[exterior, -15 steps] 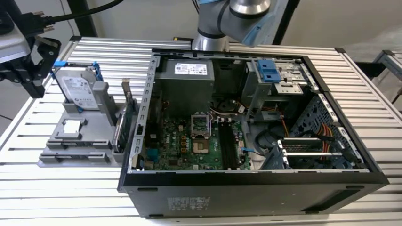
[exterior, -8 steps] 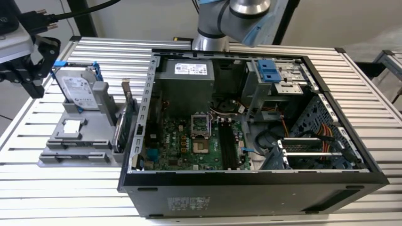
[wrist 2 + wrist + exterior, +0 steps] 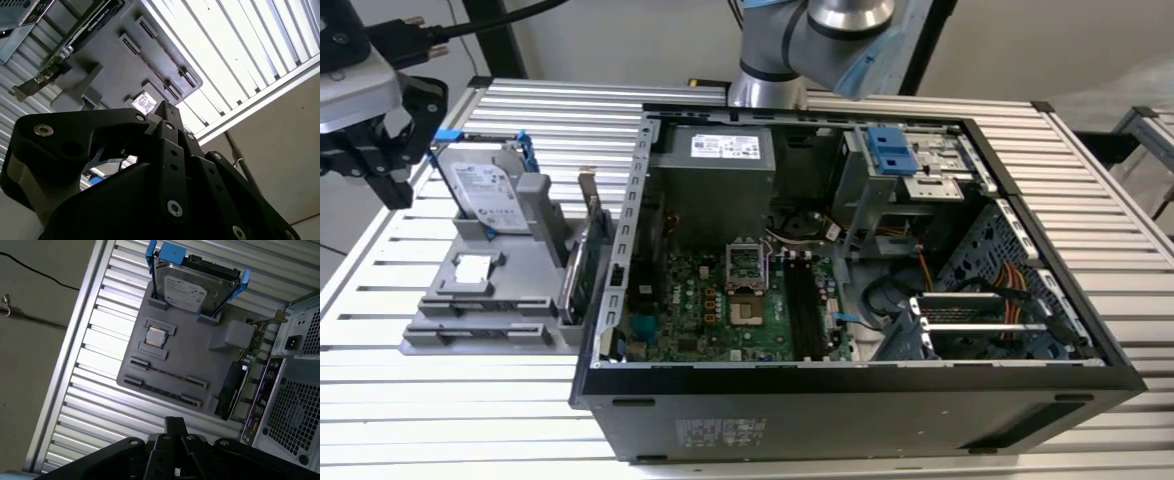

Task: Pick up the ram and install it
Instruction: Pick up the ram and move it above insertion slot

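My black claw [image 3: 175, 424], tips together and empty, hangs above the grey plastic tray [image 3: 192, 352]. Its thin dark ram stick [image 3: 167, 374] stands edge-up, so a misaligned pinch could slip.

The arm [image 3: 827, 35] rises at the back, and the hand [image 3: 380, 170] hangs high at the exterior view's left, pointing down. In both wrist views the black fingers [image 3: 175, 426] are pressed together, gripping nothing.

Computer case [image 3: 854, 410] rests on the counter [image 3: 454, 410]. Holder [image 3: 454, 335] sits just beside it, at the exterior view's left. Hard drive [image 3: 494, 195], expansion card [image 3: 591, 262] and ram [image 3: 169, 373] stand in the holder, card nearest the case.
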### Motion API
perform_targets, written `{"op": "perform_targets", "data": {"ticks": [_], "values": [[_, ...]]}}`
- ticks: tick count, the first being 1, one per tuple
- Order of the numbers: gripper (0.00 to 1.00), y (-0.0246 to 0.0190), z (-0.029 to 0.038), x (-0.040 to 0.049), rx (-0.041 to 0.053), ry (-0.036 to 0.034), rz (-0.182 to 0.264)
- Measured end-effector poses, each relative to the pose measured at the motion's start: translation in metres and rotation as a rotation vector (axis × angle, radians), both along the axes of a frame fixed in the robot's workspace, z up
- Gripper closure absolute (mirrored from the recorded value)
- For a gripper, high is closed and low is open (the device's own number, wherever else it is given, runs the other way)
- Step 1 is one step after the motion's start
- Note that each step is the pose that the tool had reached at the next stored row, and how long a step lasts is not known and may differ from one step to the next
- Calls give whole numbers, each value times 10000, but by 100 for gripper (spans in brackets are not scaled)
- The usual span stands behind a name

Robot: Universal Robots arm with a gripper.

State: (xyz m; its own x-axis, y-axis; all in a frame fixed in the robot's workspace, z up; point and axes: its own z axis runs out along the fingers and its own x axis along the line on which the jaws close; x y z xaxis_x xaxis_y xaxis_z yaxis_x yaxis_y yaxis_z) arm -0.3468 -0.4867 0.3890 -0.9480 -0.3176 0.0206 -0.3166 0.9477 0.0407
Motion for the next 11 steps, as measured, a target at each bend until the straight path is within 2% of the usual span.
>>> {"op": "perform_targets", "data": {"ticks": [11], "values": [[100, 0, 0, 0, -9, 0, 808]]}}
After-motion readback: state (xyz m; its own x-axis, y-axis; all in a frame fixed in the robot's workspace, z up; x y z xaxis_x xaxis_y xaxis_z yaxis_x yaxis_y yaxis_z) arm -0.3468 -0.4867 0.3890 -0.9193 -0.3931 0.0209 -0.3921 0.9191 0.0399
